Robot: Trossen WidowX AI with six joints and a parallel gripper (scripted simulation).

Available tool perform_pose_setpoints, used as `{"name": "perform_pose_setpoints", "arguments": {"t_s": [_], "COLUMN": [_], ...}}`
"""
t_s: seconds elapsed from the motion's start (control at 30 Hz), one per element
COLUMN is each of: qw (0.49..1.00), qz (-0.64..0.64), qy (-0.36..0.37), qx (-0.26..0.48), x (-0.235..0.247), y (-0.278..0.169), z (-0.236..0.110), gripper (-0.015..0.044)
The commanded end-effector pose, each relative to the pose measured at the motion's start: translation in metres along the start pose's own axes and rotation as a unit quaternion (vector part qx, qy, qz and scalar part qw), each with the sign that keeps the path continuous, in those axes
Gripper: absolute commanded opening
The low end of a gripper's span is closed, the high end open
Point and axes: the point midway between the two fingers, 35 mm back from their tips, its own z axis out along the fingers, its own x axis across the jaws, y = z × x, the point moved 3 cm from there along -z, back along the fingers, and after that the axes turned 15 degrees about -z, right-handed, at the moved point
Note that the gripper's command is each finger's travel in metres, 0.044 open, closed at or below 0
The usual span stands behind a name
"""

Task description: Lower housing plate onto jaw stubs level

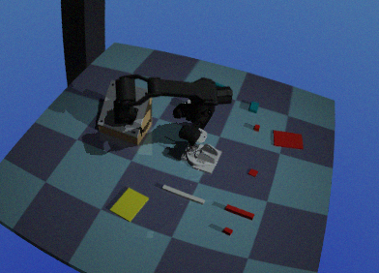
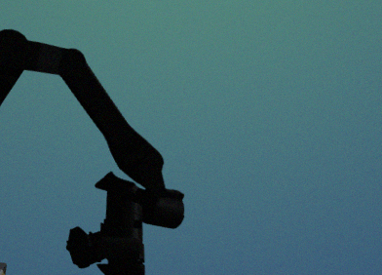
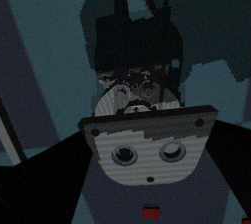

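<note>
The pale housing plate (image 3: 148, 170) (image 1: 202, 136) has two large ringed holes and small dark holes. My gripper (image 3: 144, 127) is shut on it, with a dark finger at each side in the wrist view. The plate is held above the tabletop, beside the white base assembly (image 1: 209, 161) (image 3: 106, 106) in the top view. In the wrist view the assembly shows beyond the plate's upper edge, partly shadowed, with round features on it. The jaws and their stubs cannot be made out clearly. The exterior view shows the arm, but its lower edge cuts off the fingers.
A white bar (image 1: 183, 194) (image 3: 4, 125) and yellow plate (image 1: 130, 204) lie towards the front. A red bar (image 1: 239, 212), red plate (image 1: 288, 139), small red blocks (image 1: 252, 172) (image 3: 151, 213) and teal block (image 1: 253, 107) lie around the right side. A dark tower (image 1: 83, 27) stands behind left.
</note>
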Motion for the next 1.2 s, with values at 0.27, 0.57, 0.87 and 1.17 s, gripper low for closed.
{"name": "perform_pose_setpoints", "arguments": {"t_s": [0.27, 0.57, 0.87, 1.17], "qw": [1.0, 1.0, 1.0, 1.0], "qz": [-0.008, -0.005, -0.006, -0.006], "qy": [0.003, 0.003, 0.003, 0.003], "qx": [-0.002, -0.002, -0.002, -0.002], "x": [0.001, 0.001, 0.001, 0.001], "y": [0.002, 0.002, 0.015, 0.019], "z": [0.001, 0.001, 0.001, 0.001], "gripper": [0.0351, 0.0351, 0.0351, 0.0351]}}
